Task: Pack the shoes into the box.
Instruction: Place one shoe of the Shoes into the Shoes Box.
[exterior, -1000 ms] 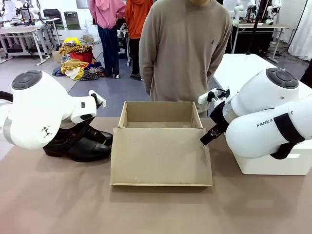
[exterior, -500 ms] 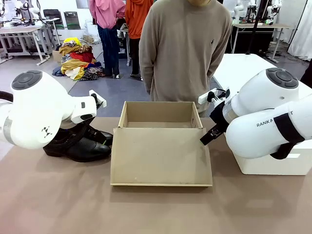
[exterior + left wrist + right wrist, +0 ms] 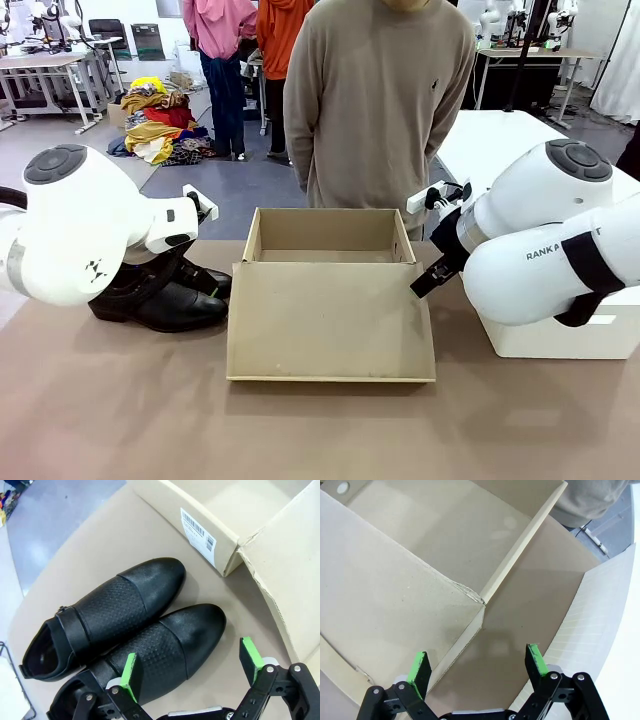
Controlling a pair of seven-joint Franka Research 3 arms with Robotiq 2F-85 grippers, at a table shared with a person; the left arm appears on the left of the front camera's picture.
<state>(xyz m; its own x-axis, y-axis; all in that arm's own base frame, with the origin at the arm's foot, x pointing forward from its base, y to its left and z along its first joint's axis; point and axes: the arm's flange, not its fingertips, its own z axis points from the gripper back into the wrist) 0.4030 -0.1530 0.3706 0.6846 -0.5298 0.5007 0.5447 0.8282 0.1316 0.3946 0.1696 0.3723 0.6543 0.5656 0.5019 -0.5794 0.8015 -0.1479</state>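
Note:
Two black shoes (image 3: 130, 625) lie side by side on the table, left of the box; in the front view the shoes (image 3: 165, 300) sit under my left arm. My left gripper (image 3: 192, 672) hangs open just above the nearer shoe, its green pads straddling the toe end. The tan box (image 3: 325, 250) stands open at the table's middle, its flap lid (image 3: 330, 320) folded down toward me. At the box's right front corner (image 3: 480, 605), where the lid joins, my right gripper (image 3: 477, 667) is open with nothing between its fingers.
A person in a beige sweater (image 3: 380, 100) stands at the far side behind the box. A white box (image 3: 570, 335) sits on the table at the right, under my right arm. A barcode label (image 3: 197, 530) is on the tan box's end wall.

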